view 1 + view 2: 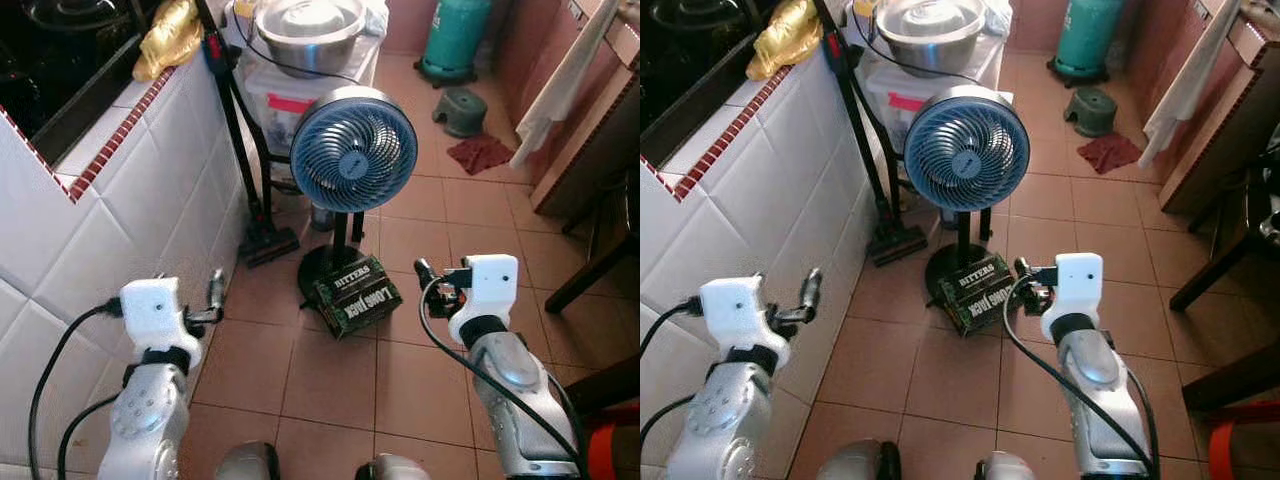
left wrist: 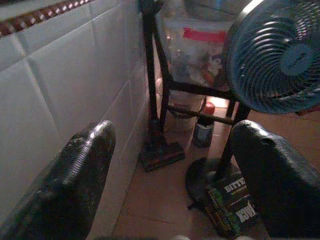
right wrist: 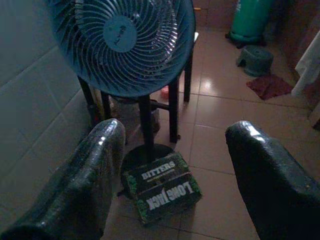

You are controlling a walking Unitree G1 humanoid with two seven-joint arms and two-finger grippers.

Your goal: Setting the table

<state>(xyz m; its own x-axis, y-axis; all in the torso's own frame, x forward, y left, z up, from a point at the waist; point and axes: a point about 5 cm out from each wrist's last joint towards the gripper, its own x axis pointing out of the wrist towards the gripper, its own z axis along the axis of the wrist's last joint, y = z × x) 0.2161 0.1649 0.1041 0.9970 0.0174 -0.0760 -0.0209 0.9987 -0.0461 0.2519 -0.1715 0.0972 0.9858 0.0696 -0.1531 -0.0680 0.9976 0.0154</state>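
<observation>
Nearest, both silver arms reach forward over the tiled floor (image 1: pixel 330 380). The left gripper (image 2: pixel 170 180) hovers just beside the white tiled wall (image 1: pixel 120 210), its fingers (image 2: pixel 75 175) spread wide with nothing between them. The right gripper (image 3: pixel 170 185) hangs above the floor further from the wall, its fingers (image 3: pixel 270 175) likewise spread and empty.

Just beyond the grippers, a dark green box (image 1: pixel 357 295) lettered "BITTERS" and "LONG JACK" lies on the floor, touching the round base of a blue pedestal fan (image 1: pixel 352 150). The fan stands upright, its grille tilted up toward the camera.

Beside the fan, against the wall, a black stick vacuum (image 1: pixel 262 238) leans with its head on the floor. Behind the fan, a black stand carries a clear storage tub (image 1: pixel 290 105) with a metal bowl (image 1: pixel 310 30) on top. A yellow cloth (image 1: pixel 170 38) sits on the bench edge above the wall.

Farther off, a green gas cylinder (image 1: pixel 455 35), a small green stool (image 1: pixel 462 108) and a red rag (image 1: pixel 480 152) rest on the floor. No tableware can be made out.
</observation>
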